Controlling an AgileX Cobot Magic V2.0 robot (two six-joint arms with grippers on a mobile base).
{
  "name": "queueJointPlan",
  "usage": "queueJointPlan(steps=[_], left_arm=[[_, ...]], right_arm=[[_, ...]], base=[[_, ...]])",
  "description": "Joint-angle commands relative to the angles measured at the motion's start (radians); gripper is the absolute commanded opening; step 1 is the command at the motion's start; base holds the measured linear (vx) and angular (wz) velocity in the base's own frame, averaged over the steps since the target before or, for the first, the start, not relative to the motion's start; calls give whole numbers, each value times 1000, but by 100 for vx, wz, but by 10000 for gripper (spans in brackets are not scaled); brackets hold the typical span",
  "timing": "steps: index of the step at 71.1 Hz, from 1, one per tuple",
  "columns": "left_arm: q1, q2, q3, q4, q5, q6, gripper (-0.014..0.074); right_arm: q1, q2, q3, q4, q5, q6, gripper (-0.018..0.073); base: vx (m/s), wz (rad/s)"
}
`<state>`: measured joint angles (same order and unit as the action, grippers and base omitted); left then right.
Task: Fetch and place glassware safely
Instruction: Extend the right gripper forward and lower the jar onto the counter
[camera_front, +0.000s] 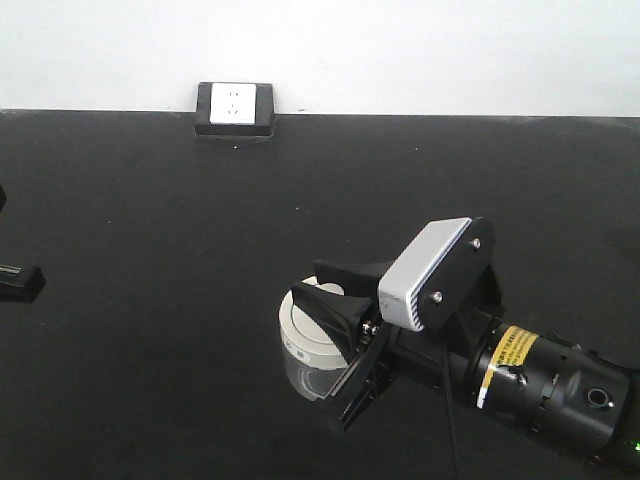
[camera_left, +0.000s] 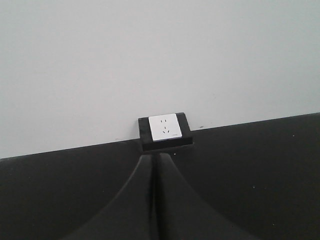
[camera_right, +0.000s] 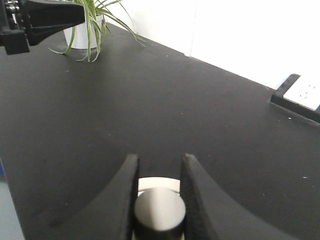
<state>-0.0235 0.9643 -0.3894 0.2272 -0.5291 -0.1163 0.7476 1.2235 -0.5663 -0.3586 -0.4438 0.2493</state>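
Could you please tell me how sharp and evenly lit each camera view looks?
Front view: even light, no hard shadows, the black table hiding detail around the jar. Left wrist view: the left gripper is a dark, featureless mass, the socket sharp. Right wrist view: the knob between the right gripper fingers is blurred, too close; the plant is crisp.

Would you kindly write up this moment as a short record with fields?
surface: black table
glass jar: upright, cream lid on; resting or lifted, cannot tell
right gripper: fingers either side of the lid's knob, closed against it
left gripper: shut, holding nothing
wall socket: in a black block at the table's far edge, against the white wall
potted plant: on the table, seen only in the right wrist view
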Motion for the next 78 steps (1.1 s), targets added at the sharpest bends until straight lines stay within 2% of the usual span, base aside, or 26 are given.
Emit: queueJointPlan(steps=[1, 78], left_arm=[[-3, -9, -25, -12, -71, -6, -7], [-3, -10, -25, -12, -71, -6, -7]], right_arm=[[-3, -25, -30, 10, -98, -5, -3], [-3, -24, -30, 7, -100, -5, -3]], base=[[0, 1], [0, 0]])
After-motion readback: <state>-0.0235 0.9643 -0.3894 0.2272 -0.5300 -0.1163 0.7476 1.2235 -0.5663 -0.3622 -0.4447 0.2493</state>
